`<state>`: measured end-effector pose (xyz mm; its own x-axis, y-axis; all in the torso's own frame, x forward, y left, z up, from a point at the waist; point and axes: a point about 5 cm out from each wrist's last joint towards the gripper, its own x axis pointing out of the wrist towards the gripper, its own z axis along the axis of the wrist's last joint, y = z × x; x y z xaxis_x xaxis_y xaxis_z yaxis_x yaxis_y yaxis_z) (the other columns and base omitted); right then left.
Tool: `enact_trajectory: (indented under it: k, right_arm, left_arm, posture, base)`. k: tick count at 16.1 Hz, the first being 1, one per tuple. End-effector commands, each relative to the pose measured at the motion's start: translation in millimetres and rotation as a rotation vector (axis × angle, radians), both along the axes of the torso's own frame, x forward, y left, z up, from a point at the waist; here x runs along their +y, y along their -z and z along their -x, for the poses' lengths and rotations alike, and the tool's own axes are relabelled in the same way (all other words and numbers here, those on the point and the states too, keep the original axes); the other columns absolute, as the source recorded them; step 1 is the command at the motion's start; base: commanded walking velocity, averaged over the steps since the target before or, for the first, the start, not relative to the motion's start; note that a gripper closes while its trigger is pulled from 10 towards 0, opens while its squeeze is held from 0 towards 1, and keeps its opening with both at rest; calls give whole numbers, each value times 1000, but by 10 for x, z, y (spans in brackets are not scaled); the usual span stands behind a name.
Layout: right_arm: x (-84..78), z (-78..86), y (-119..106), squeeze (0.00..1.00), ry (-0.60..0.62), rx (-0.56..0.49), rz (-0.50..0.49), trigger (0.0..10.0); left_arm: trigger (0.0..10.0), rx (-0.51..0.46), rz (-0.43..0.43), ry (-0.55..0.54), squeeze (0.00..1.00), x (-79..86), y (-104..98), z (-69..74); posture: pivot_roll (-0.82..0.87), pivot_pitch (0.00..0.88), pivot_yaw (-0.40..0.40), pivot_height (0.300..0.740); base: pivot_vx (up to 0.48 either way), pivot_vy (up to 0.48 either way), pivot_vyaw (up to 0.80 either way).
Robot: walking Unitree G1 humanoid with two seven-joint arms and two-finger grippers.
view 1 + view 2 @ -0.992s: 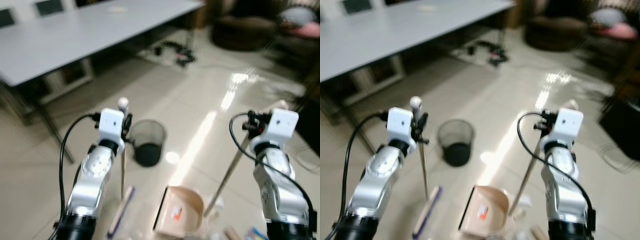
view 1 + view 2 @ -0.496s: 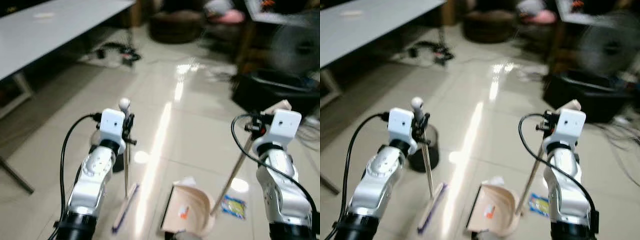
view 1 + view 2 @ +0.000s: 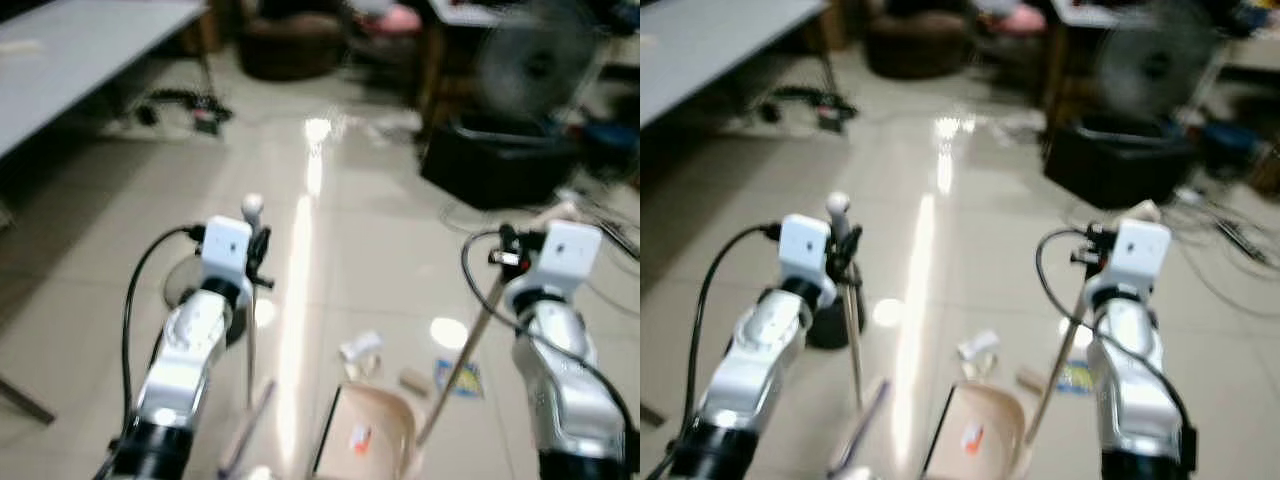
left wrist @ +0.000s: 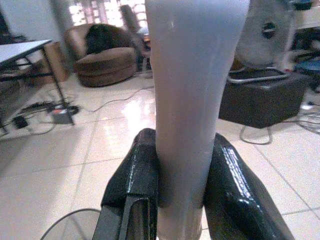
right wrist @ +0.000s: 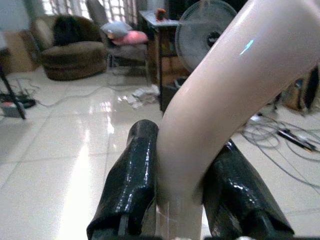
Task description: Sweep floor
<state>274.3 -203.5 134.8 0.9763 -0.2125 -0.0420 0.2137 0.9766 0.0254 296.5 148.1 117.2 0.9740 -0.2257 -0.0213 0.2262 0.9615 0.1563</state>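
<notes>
Head views: The left gripper (image 3: pixel 256 262) is clamped on the upright broom (image 3: pixel 249 345), whose head rests on the floor (image 3: pixel 90 250) at the lower edge of the picture. The right gripper (image 3: pixel 512 255) grasps the handle of the dustpan (image 3: pixel 368 440); the handle slants down to the pan, which sits on the floor between the two arms. Litter lies just beyond the pan: a white scrap (image 3: pixel 360 348), a small tan piece (image 3: pixel 412 379) and a blue-yellow wrapper (image 3: pixel 452 378). A dark bin (image 3: pixel 195 295) stands behind the left arm. A black box (image 3: pixel 490 165) and a fan (image 3: pixel 528 62) stand farther off.

Left wrist view: Both black fingers (image 4: pixel 137 185) press the pale broom shaft on either side. The grip looks firm.

Right wrist view: Both fingers (image 5: pixel 134 175) clasp the curved beige handle. A fan and an armchair (image 5: pixel 70 47) stand beyond.

Procedure (judgement): Keep the pan mouth flat on the floor and facing the litter. Set the broom head beyond the scraps, then draw them toward the pan in short strokes. Keep the shaft near vertical so it does not twist in the grip.

Markings: An orange mark shows on the pan; it is too blurred to read. No other writing is legible.
</notes>
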Motion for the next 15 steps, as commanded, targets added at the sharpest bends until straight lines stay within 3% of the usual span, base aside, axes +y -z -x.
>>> enact_trajectory:
  k: [1, 8, 14, 15]
  right_arm:
    - [-70, -6, -123, 0, 31, -49, 47, 10000]
    - [-168, -24, -196, 0, 46, -73, 190, 10000]
    - [-177, -27, -212, 0, 44, -88, 195, 10000]
    - [-175, -26, -209, 0, 44, -88, 195, 10000]
  left_arm:
    - [10000, -82, -17, 22, 0, -59, -157, -34]
    - [10000, -88, -28, 35, 0, -106, -159, -48]
    - [10000, -92, -33, 37, 0, -117, -158, -50]
    - [10000, -72, -2, 27, 0, -111, -143, -61]
  posture:
    - [-37, 0, -2, 740]
    - [-45, 5, 1, 740]
    - [-45, 10, 1, 740]
    - [-45, 11, 2, 740]
  base:
    - [0, -379, 0]
    - [0, -480, 0]
    - [0, -470, 0]
    - [0, 0, 0]
